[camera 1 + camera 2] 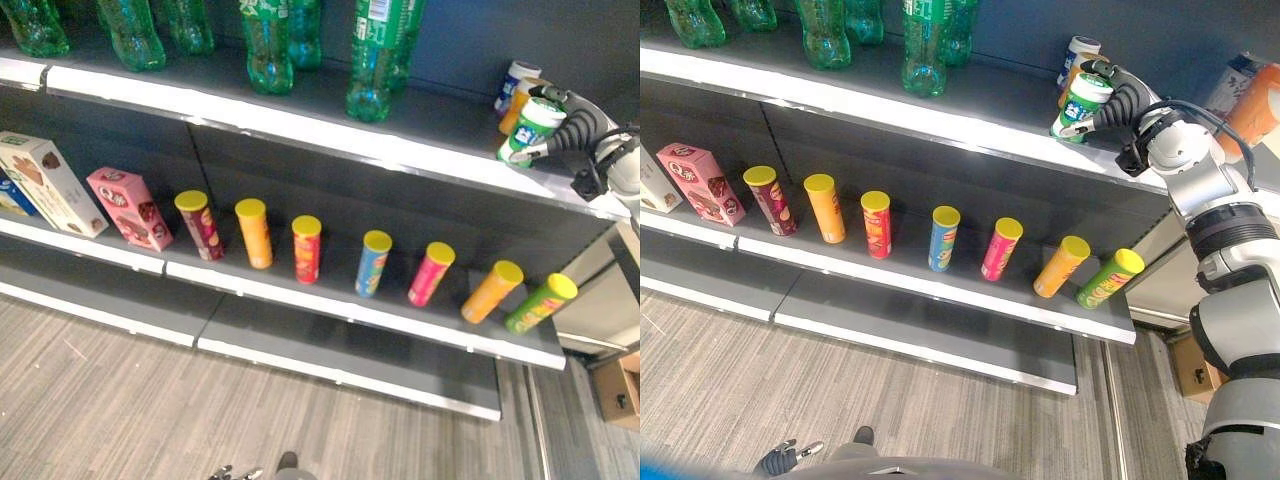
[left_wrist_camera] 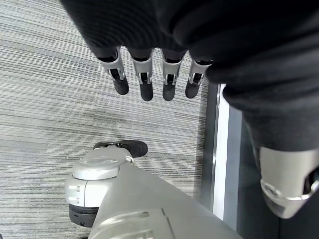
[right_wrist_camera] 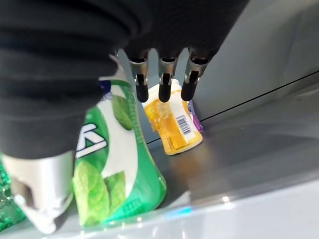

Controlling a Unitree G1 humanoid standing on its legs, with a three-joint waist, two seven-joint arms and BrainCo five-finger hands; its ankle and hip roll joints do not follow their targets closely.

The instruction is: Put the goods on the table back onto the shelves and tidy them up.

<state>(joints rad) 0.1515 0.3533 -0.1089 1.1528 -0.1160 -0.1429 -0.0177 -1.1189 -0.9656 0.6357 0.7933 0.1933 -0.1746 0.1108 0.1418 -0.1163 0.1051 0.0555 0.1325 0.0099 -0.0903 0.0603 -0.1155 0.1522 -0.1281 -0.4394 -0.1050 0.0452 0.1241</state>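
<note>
A green-and-white mint bottle (image 1: 530,128) stands near the right end of the top shelf (image 1: 300,120), close to its front edge. My right hand (image 1: 1130,105) is around it from the right. In the right wrist view the fingers (image 3: 162,79) reach out straight past the bottle (image 3: 114,164), and the thumb lies along its near side. Just behind it stand an orange bottle (image 3: 172,127) and a white-and-blue one (image 1: 515,82). My left hand (image 2: 144,74) hangs low over the floor with straight fingers and holds nothing.
Green soda bottles (image 1: 375,60) line the top shelf to the left. On the middle shelf (image 1: 330,300) several yellow-lidded crisp tubes (image 1: 306,248) stand in a row, with a pink box (image 1: 128,207) and a white box (image 1: 48,182) further left. A cardboard box (image 1: 615,390) sits on the floor at right.
</note>
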